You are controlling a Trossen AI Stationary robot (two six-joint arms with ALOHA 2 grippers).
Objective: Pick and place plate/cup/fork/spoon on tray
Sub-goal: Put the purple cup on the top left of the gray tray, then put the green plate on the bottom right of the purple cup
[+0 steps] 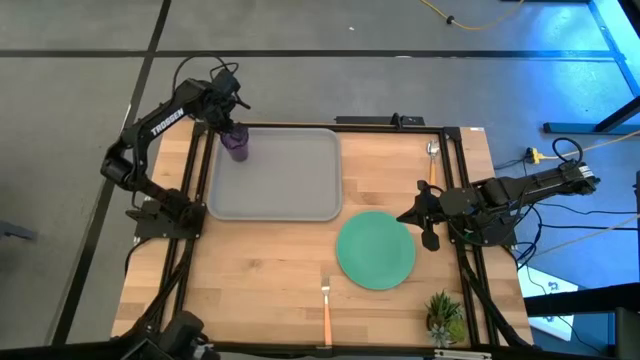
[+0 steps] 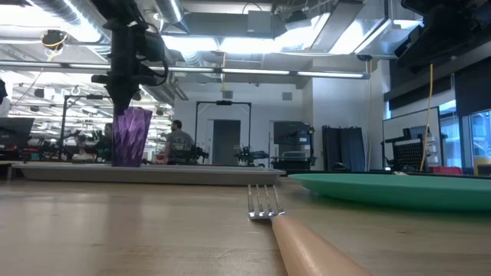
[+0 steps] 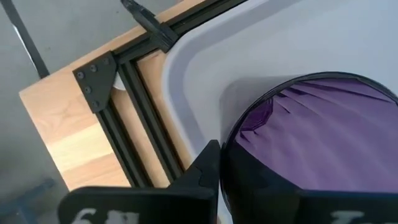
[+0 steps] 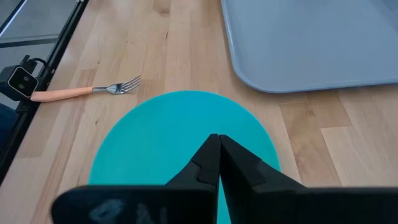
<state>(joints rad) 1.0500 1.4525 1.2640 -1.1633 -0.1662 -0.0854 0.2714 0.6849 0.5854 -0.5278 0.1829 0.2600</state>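
Purple cup (image 1: 236, 142): upright in tray (image 1: 290, 190) corner, clamped by left gripper (image 1: 232, 128). Teal plate (image 1: 375, 250), fork (image 1: 326, 305), spoon (image 1: 433, 158): on table. Right gripper (image 1: 422, 222): fingers pressed together, empty, at plate's edge.

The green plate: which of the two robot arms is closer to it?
The right one. The right gripper sits at the plate's edge, fingers closed. The left gripper is far across the table, at the purple cup on the tray.
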